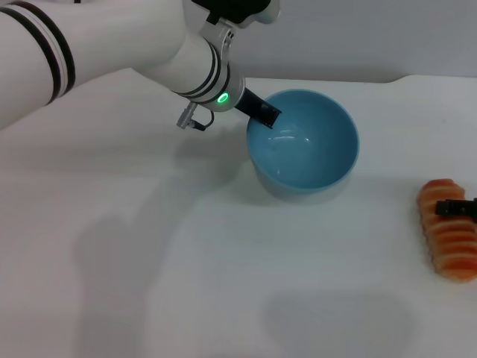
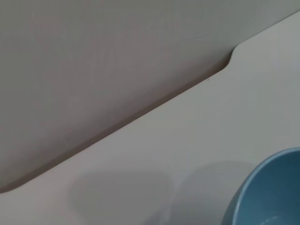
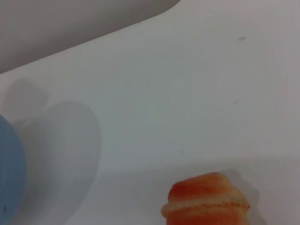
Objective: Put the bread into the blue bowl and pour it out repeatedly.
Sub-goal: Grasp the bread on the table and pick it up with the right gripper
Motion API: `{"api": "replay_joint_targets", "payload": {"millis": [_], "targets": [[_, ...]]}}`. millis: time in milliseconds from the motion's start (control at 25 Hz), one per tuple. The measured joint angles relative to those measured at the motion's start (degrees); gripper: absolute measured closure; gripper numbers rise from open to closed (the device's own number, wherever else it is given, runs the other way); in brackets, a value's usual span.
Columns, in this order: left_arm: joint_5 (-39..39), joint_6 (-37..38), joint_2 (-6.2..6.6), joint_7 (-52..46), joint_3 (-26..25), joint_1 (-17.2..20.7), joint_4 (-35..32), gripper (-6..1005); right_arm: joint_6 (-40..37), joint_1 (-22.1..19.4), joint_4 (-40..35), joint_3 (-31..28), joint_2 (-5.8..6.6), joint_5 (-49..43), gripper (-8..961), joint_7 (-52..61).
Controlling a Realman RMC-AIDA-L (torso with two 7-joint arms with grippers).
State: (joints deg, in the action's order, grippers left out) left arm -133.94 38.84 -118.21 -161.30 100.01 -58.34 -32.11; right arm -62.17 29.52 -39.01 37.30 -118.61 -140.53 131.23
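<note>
The light-blue bowl (image 1: 303,142) stands behind the table's middle, tipped a little so its opening faces me, and it holds nothing. My left gripper (image 1: 262,114) is shut on its left rim, one black finger reaching inside. The left wrist view catches only part of the bowl's rim (image 2: 267,197). The bread (image 1: 449,237), orange with pale stripes, lies on the table at the far right edge of the head view. A black part of my right gripper (image 1: 456,209) sits on top of it. In the right wrist view one end of the bread (image 3: 206,201) and the bowl's side (image 3: 9,173) show.
Everything rests on a white table (image 1: 149,261). Its back edge (image 1: 417,77) runs close behind the bowl, with a step in it at the right. My left arm (image 1: 112,45) crosses the upper left of the head view.
</note>
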Motion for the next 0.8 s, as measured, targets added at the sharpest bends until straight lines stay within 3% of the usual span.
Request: {"api": "replay_joint_targets", "payload": {"millis": [640, 800], "targets": [[-0.10, -0.54, 0.00, 0.10, 0.00, 0.48, -0.20, 1000, 0.38, 1.98, 1.52, 1.55, 0.13, 0.37, 272, -1.90], [-0.09, -0.58, 0.00, 0.11, 0.00, 0.51, -0.26, 999, -0.27, 1.55, -0.26, 1.54, 0.00, 3.90, 448, -4.38]]}}
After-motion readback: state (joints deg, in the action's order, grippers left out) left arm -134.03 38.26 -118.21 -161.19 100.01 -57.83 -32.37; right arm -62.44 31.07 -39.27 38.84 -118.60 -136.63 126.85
